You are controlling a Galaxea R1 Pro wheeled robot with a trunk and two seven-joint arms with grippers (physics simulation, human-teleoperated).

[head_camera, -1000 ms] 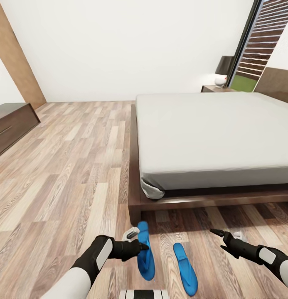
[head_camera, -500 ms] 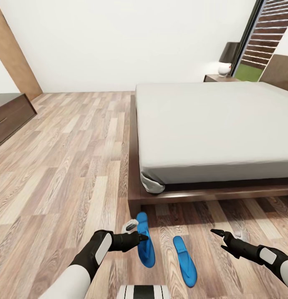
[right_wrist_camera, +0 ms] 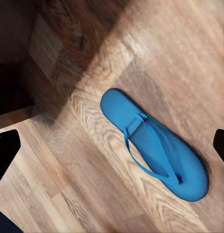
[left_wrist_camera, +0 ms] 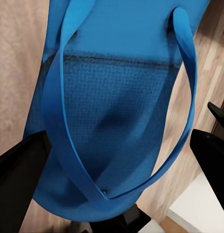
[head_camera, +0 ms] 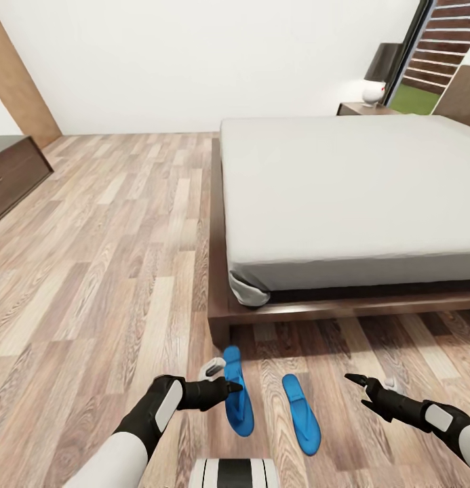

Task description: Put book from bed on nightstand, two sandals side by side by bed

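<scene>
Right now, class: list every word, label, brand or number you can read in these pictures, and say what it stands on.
None: no readable text anywhere.
The two sandals are plain blue, with no brand mark.
The bed, nightstand and lamp carry no lettering.

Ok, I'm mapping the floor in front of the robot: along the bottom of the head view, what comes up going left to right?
Left gripper → first sandal, at its fingers → second sandal, lying apart on the floor → right gripper.
</scene>
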